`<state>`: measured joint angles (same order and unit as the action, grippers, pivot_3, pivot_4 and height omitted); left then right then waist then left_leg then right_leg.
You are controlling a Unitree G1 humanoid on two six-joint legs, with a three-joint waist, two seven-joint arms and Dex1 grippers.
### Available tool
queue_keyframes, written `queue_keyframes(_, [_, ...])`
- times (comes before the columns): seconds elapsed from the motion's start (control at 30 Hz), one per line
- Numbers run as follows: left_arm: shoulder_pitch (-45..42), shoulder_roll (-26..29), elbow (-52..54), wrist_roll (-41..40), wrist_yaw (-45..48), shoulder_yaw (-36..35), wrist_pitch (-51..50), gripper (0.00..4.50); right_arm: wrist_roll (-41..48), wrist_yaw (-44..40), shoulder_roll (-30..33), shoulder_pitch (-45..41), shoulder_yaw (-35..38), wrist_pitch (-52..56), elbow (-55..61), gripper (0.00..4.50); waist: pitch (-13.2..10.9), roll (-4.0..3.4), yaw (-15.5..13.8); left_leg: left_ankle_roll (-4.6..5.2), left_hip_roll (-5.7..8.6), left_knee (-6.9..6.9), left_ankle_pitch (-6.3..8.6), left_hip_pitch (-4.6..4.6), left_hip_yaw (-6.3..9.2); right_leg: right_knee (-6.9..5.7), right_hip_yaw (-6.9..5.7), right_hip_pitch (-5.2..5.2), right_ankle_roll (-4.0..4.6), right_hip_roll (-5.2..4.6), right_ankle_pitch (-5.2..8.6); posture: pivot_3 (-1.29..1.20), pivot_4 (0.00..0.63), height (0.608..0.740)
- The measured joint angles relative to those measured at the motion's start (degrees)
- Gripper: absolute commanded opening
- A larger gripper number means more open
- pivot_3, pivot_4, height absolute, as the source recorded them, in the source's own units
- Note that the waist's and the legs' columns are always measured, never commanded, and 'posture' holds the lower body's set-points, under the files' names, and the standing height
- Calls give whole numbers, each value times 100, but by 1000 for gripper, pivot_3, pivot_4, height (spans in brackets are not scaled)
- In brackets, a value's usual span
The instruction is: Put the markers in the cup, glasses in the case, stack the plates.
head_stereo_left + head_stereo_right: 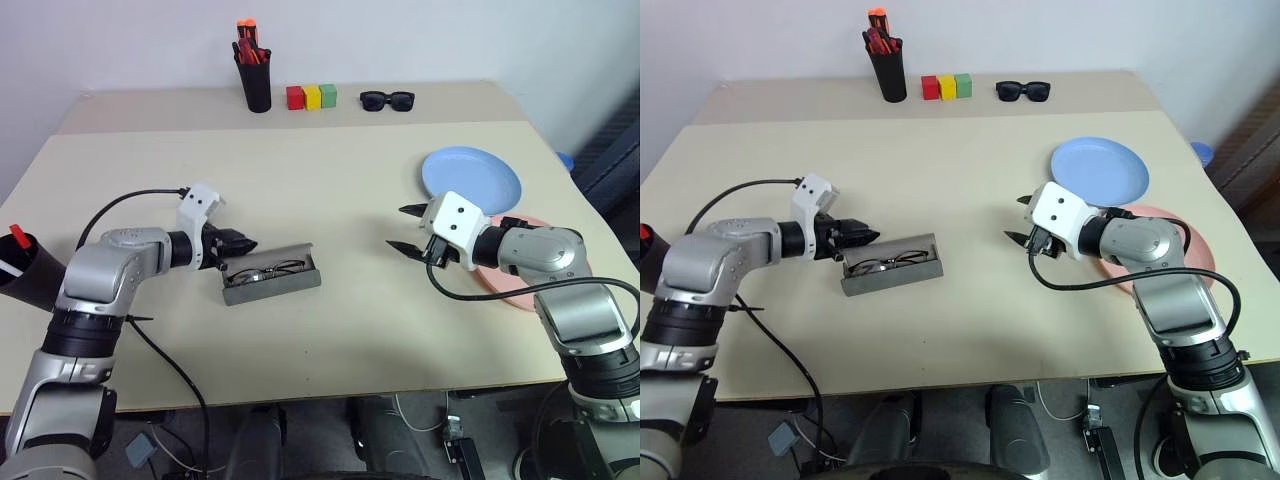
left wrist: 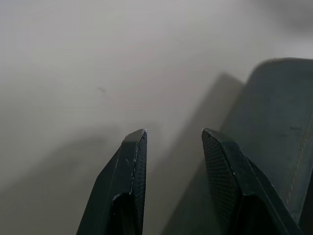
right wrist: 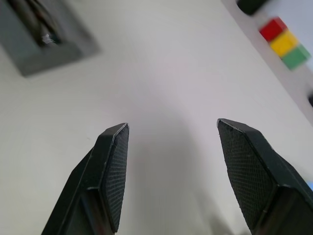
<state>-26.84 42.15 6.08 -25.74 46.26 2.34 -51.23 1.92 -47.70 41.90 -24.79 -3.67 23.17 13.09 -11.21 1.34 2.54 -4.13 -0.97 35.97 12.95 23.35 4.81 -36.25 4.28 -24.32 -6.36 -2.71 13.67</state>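
Note:
The grey case (image 1: 272, 283) lies open at mid-table with the wire-framed glasses (image 1: 265, 270) inside its trough. My left gripper (image 1: 246, 243) hovers at the case's left end, open by a narrow gap, with nothing between its fingertips (image 2: 134, 144); the case flap (image 2: 279, 127) is beside them. My right gripper (image 1: 404, 228) is open and empty over bare table, to the right of the case. The light blue plate (image 1: 470, 175) lies behind it, and the pink plate (image 1: 505, 288) is partly hidden under my right forearm. The black cup (image 1: 30, 278) at the far left holds a red-capped marker (image 1: 17, 237) and a white one.
At the back stand a black holder of red-orange pens (image 1: 255, 75), red, yellow and green blocks (image 1: 312, 96) and black sunglasses (image 1: 386, 100). A cable loops from my left arm over the table's front edge. Bare tabletop (image 3: 161, 73) lies between the case and my right gripper.

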Motion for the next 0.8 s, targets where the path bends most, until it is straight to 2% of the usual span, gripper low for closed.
queue_keyframes(0.2, [1056,302,1288,0,418,-38,791,1793,-515,678,-34,-521,-44,170,-1261,2894,0,-3,-2,0,1,2,0,1,-8,6,5,0,6,-5,2,0,150,740])
queue_keyframes(0.37, [1210,-365,1333,-40,110,-352,1391,1793,-928,1403,-329,-1435,-142,-126,-2964,2894,-1,-3,8,0,1,7,0,2,-10,6,5,0,6,-5,-2,0,150,740])
queue_keyframes(0.57, [1305,-680,1375,-96,12,-487,1846,1793,-1417,2142,-924,-2494,-498,-1132,-5627,2894,-3,-6,31,1,0,-3,0,0,-9,6,6,0,-12,-2,-12,0,150,740])
queue_keyframes(0.67, [1326,-767,1409,-93,-101,-502,1938,1739,-1485,2317,-1126,-2843,-553,-1555,-6574,2068,-3,-6,39,1,0,-3,0,1,-9,6,6,0,-13,-2,-13,0,150,740])
queue_keyframes(0.7, [1359,-767,1444,-83,-140,-510,1961,1739,-1507,2370,-1157,-2922,-557,-1678,-6786,1628,-3,-6,36,1,1,-3,0,1,-8,6,6,0,-13,-2,-13,0,150,740])
queue_keyframes(0.77, [1460,-766,1491,-49,-195,-522,2027,1739,-1539,2441,-1158,-2990,-561,-1885,-7028,434,-3,-6,29,1,1,-3,0,1,-8,6,6,0,-13,-3,-13,0,150,740])
queue_keyframes(0.8, [1498,-768,1495,-38,-221,-522,2037,1739,-1546,2452,-1157,-2998,-561,-1948,-7075,30,-4,-7,30,1,1,-3,0,1,-8,6,6,0,-13,-3,-13,0,150,740])
